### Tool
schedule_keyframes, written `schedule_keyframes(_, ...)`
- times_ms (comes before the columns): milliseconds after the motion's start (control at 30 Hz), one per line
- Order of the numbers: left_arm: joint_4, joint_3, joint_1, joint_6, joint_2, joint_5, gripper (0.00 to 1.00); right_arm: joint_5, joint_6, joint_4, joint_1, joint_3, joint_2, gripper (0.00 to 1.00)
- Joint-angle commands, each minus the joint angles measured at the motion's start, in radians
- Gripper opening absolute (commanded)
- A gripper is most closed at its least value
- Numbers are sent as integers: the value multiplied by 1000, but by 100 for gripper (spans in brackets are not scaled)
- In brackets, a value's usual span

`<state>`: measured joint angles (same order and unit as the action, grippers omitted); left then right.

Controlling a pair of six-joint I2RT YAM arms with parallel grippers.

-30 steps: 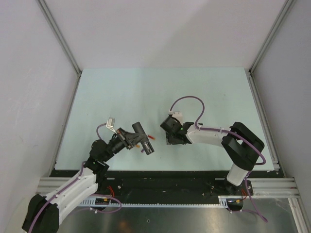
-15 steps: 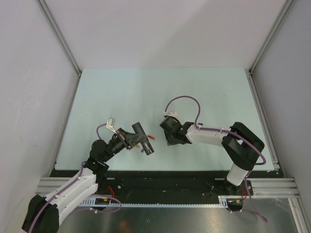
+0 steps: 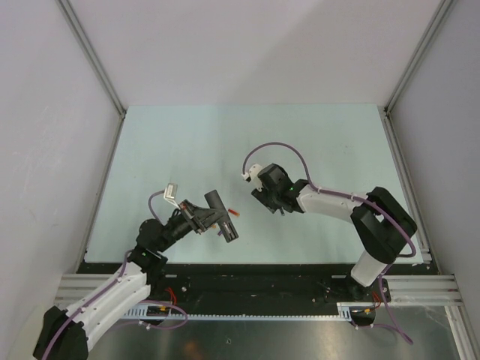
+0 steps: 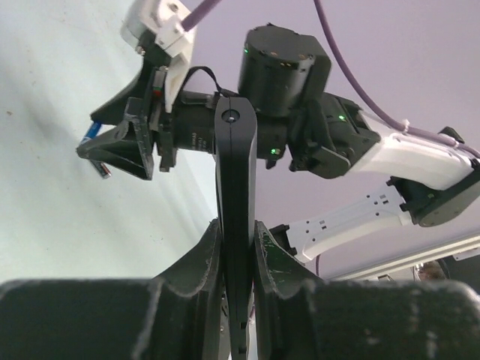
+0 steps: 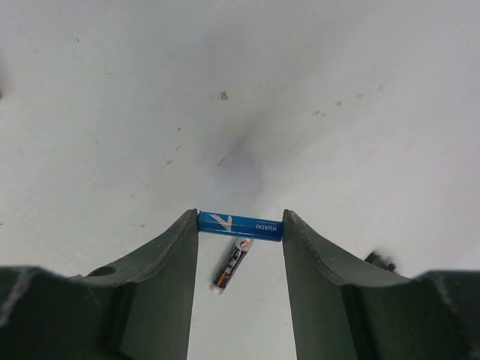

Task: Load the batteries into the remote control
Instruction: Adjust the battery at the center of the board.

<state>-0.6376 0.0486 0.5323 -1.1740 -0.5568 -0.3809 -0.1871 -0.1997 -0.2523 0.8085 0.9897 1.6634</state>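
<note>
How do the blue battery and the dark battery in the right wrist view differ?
The blue battery is clamped end to end in the right gripper; the dark battery lies loose, touching neither jaw. The blue one sits crosswise between the jaws; the dark one slants, nearly along them. The dark one looks smaller in view. Both are slim cylinders.
</note>
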Motion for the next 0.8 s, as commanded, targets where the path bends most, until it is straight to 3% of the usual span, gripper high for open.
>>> schedule_keyframes(0,-19,-19,15,42,41,-19,0,87,-227,107,-6,13,21,19)
schedule_keyframes(433,-10,-41,21,34,80,-10,0,241,-311,77,-41,87,137,29)
schedule_keyframes(767,3,-41,21,33,74,-7,0,210,-248,87,-39,101,142,56)
